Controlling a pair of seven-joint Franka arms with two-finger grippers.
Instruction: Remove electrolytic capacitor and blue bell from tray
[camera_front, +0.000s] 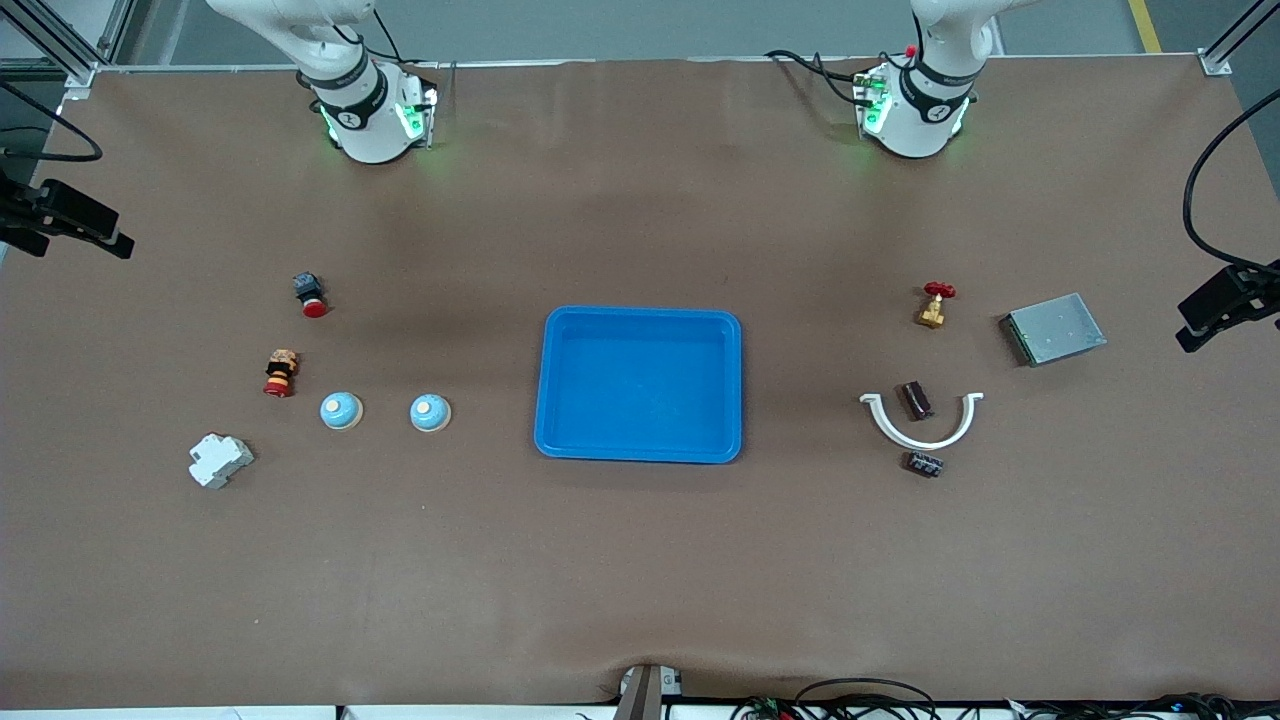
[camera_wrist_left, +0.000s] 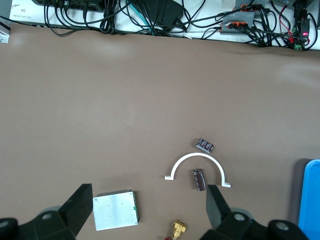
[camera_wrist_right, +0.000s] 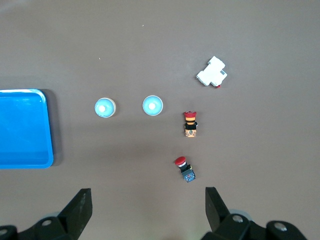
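Blue tray (camera_front: 640, 450) mid-table, two bells (camera_front: 341, 410) (camera_front: 430, 412) toward the right arm's end, capacitor (camera_front: 915, 400) inside white half-ring (camera_front: 922, 434) toward the left arm's end, left claw (camera_wrist_left: 150, 210) and right claw (camera_wrist_right: 148, 210) both released, waiting high.

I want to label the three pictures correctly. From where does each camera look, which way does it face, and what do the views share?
Front view: high across the table, facing both arm bases; no gripper shows.
Left wrist view: looks down past the open left gripper at the white arc, capacitors and metal box.
Right wrist view: looks down past the open right gripper at two bells and buttons.
Shared: the blue tray appears in all three.
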